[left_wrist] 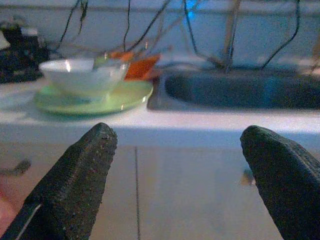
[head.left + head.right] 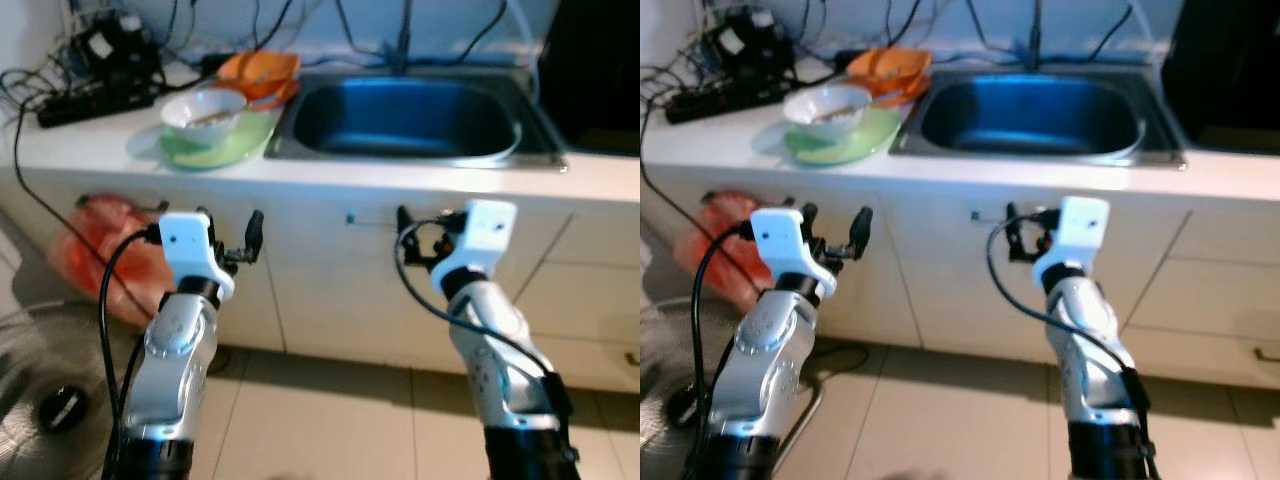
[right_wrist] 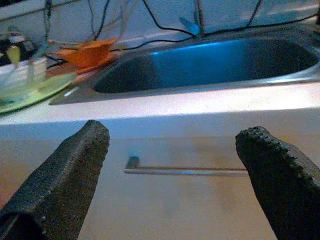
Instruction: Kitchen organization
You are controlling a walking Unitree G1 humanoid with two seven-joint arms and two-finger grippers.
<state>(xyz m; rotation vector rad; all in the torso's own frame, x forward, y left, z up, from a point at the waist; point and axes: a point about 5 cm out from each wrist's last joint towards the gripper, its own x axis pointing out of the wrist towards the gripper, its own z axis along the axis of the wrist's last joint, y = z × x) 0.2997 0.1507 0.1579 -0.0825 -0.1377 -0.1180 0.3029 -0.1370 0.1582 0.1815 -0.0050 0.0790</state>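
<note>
A white ceramic bowl (image 2: 203, 110) is sitting on a pale green round plate (image 2: 222, 143) at the left end of a white kitchen counter (image 2: 330, 172), just beside the left rim of a stainless steel sink basin (image 2: 405, 118). Something thin is resting inside the bowl, too blurred to identify. Behind the bowl, an orange plastic dish (image 2: 262, 70) is lying near the sink's back corner, partly hidden by the bowl. Farther left, a black power strip (image 2: 95, 100) is sitting among tangled black cables (image 2: 60, 75).

Both arms are reaching forward below the counter edge, in front of the white cabinet doors (image 2: 320, 290). The left gripper (image 2: 235, 240) is hovering under the plate with its two black fingers spread wide and holding nothing. The right gripper (image 2: 425, 235) is hovering under the sink — its fingers are likewise spread apart and empty. In the right wrist view, a slim metal cabinet handle (image 3: 185, 171) is showing between those fingers.

A red-orange plastic bag (image 2: 105, 255) is hanging or leaning at the cabinet's left, partly covered by the left arm. A grey fan grille (image 2: 45, 400) is lying on the tiled floor (image 2: 340, 420), cut off at the picture's lower left corner.
</note>
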